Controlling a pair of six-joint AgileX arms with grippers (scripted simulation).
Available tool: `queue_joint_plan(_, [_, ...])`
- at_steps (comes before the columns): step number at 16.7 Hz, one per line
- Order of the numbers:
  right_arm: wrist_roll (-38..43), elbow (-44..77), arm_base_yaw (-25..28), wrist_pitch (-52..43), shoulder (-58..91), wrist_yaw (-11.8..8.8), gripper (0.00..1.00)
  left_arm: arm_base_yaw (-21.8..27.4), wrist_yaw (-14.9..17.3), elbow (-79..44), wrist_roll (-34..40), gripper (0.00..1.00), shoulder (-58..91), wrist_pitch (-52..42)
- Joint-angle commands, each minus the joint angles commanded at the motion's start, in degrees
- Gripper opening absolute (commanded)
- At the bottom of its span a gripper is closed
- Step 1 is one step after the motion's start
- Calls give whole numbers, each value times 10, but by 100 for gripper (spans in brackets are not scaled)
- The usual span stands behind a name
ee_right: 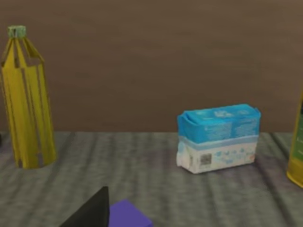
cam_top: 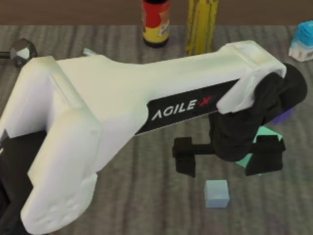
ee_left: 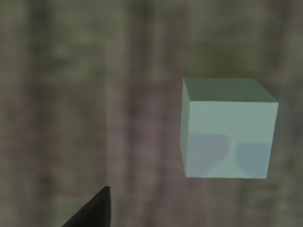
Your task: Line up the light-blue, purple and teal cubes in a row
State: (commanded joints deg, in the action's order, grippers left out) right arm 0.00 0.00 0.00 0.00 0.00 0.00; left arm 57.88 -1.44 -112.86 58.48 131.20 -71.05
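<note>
My left arm reaches across the table and hangs its gripper wide open, its two black fingers far apart. The light-blue cube sits on the table just in front of that gripper, apart from both fingers; it also shows right of centre in the left wrist view. The teal cube lies mostly hidden under the left wrist and right-hand finger. Only a corner of the purple cube shows behind the wrist. In the right wrist view the purple cube lies beside one fingertip of my right gripper.
Along the back edge stand a red-labelled bottle, a yellow bottle and a blue-and-white carton. A grey metal knob lies at the back left. Another yellow container stands beside the carton.
</note>
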Motion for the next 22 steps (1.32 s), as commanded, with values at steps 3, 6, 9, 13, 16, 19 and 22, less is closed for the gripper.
queue_joint_plan(3, [0, 0, 0, 0, 0, 0, 100, 3, 0, 1, 0, 100, 2, 1])
queue_joint_plan(6, [-10, 35, 4, -23, 34, -1, 100, -15, -2, 35, -10, 100, -31, 25])
queue_joint_plan(9, [-34, 123, 11, -78, 122, -2, 100, -61, -5, 117, -32, 100, -116, 76])
queue_joint_plan(13, [-81, 306, 22, -189, 324, 0, 100, -153, -7, 283, -82, 100, -301, 173])
queue_joint_plan(16, [-123, 469, 31, -291, 525, 1, 100, -236, -6, 442, -141, 100, -478, 257])
queue_joint_plan(19, [-166, 633, 42, -396, 736, 2, 100, -322, -3, 612, -217, 100, -668, 345])
queue_joint_plan(22, [-207, 785, 53, -497, 929, 2, 100, -405, 1, 784, -306, 100, -859, 437])
